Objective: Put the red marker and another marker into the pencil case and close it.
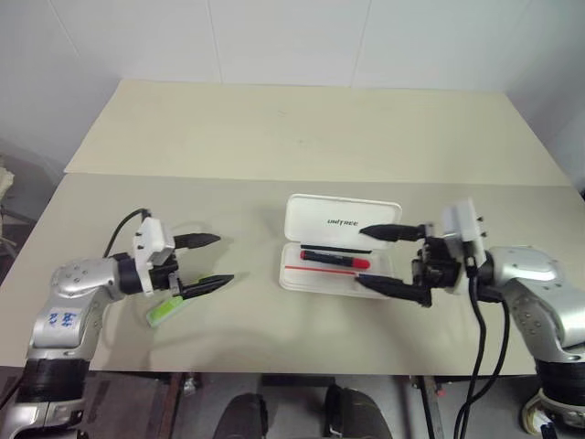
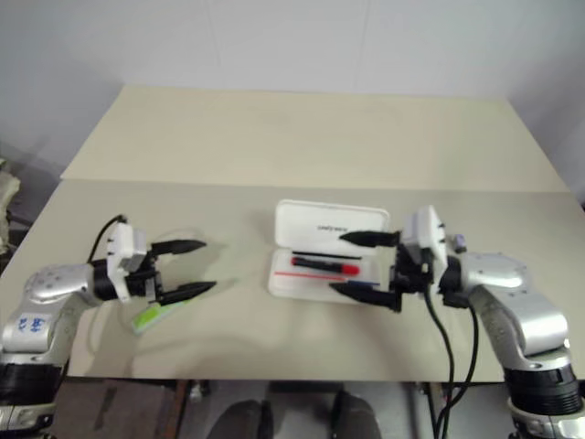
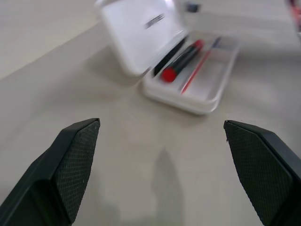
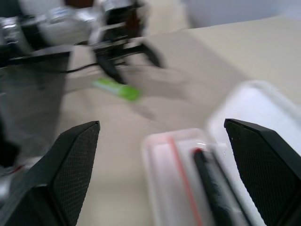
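- Nearest to the camera are the two grippers, both low over the front part of the table (image 1: 274, 128), one on each side of the pencil case (image 1: 338, 245).
- Right gripper (image 1: 382, 259): its two black fingers are spread wide and hold nothing. It points sideways toward the pencil case, almost level. One finger is in front of the lid, the other one in front of the near right corner of the tray. I cannot tell if they touch the case.
- Left gripper (image 1: 208, 262): also spread wide and empty, and it points toward the pencil case from well apart.
- Another marker (image 1: 165, 309), the light green one, lies flat on the table just under the lower finger of the left gripper, far from the pencil case. I cannot tell if the finger touches it.
- Pencil case: it is open, the white lid stands up behind the tray and shows dark lettering.
- Inside the tray lies the red marker (image 1: 335, 259), lengthwise in the back half next to the lid, its red end toward the right gripper and its black part toward the left gripper.
- A thin red line (image 1: 315, 270) runs along the tray, just in front of the red marker.
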Available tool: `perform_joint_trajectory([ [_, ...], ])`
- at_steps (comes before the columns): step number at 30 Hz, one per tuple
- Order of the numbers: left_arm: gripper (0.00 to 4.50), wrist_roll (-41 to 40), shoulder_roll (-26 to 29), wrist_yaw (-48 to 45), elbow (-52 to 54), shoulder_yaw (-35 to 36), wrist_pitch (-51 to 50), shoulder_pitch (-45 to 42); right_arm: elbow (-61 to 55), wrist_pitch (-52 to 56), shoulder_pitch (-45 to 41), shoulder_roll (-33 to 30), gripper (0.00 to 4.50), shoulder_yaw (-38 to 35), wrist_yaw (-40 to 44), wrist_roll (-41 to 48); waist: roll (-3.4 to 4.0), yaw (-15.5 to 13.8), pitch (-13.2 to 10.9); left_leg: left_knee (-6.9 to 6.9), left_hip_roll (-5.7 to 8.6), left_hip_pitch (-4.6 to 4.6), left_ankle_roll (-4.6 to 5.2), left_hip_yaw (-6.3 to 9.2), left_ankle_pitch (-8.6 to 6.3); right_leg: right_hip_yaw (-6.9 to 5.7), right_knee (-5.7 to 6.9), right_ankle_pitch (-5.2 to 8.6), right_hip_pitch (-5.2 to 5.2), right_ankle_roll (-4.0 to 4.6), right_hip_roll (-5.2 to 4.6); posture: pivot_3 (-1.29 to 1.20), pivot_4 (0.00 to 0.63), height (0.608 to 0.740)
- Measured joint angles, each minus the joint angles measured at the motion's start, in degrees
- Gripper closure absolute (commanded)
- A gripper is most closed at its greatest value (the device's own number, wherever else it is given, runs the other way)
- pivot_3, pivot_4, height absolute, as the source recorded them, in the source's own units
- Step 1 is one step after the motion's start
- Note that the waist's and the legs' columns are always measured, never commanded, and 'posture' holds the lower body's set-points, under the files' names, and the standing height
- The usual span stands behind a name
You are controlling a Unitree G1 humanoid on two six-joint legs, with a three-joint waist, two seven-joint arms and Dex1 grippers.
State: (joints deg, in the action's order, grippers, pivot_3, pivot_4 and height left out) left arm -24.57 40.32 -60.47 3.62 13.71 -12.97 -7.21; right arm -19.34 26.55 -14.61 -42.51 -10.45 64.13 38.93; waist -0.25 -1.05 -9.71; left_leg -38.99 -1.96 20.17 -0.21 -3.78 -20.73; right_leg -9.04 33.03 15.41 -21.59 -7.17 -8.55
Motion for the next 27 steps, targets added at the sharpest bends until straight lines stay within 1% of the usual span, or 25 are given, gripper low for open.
perform_joint_trajectory([
  [4,0.0,0.0,-1.2,4.5,3.7,4.5,0.0,9.3,3.0,-1.8,2.8,-2.1,0.04,-4.4,-0.2,-1.3,-0.04,-0.3,0.0,-0.01,0.01,-0.02,0.01,0.0,-0.01,0.03,0.01,0.0,0.02,0.0,-0.03,0.0,0.15,0.74],
  [9,0.0,0.0,-4.7,8.9,9.6,7.8,0.9,20.0,9.5,-6.6,3.2,-3.2,0.04,-5.6,1.7,-4.7,-0.04,-0.3,0.0,0.0,-0.01,-0.01,0.02,-0.02,-0.02,0.03,-0.03,0.0,0.02,0.01,-0.02,0.0,0.15,0.74],
  [12,0.0,0.4,-5.7,10.6,9.7,8.1,2.2,23.0,14.2,-9.1,2.6,-4.4,0.04,-5.6,4.9,-5.7,-0.03,-0.4,0.0,-0.02,-0.01,0.0,0.02,-0.02,-0.02,0.02,-0.05,0.02,0.02,0.03,-0.02,0.0,0.15,0.74],
  [16,0.0,1.7,-5.8,12.3,8.7,9.3,5.3,23.8,16.2,-10.9,1.7,-7.0,0.04,-5.6,11.3,-5.5,-0.01,-0.2,0.0,-0.02,-0.06,-0.03,0.03,-0.04,-0.02,0.03,-0.05,0.03,0.03,0.05,-0.01,0.0,0.15,0.74],
  [19,0.0,2.4,-5.8,13.1,5.1,10.2,8.3,23.4,17.2,-14.0,0.4,-8.0,0.04,-4.9,15.3,-5.9,0.01,-0.2,0.0,0.0,-0.07,-0.05,0.03,-0.06,-0.02,0.01,-0.06,0.03,0.03,0.06,0.0,0.0,0.15,0.74],
  [23,0.0,2.9,-5.8,13.3,1.4,9.8,10.4,22.3,18.0,-16.0,-0.4,-8.1,0.04,-3.0,17.1,-7.3,0.01,-0.1,0.0,0.0,-0.07,-0.04,0.02,-0.08,-0.03,0.0,-0.06,0.03,0.02,0.06,-0.01,0.0,0.15,0.74],
  [27,0.0,3.2,-5.8,12.1,-2.5,8.9,12.5,20.8,18.4,-17.4,-0.8,-8.1,0.04,-2.2,17.3,-8.2,0.03,-0.4,0.0,0.0,-0.06,-0.03,0.02,-0.05,-0.03,-0.03,-0.04,0.03,0.02,0.06,-0.02,0.0,0.15,0.74],
])
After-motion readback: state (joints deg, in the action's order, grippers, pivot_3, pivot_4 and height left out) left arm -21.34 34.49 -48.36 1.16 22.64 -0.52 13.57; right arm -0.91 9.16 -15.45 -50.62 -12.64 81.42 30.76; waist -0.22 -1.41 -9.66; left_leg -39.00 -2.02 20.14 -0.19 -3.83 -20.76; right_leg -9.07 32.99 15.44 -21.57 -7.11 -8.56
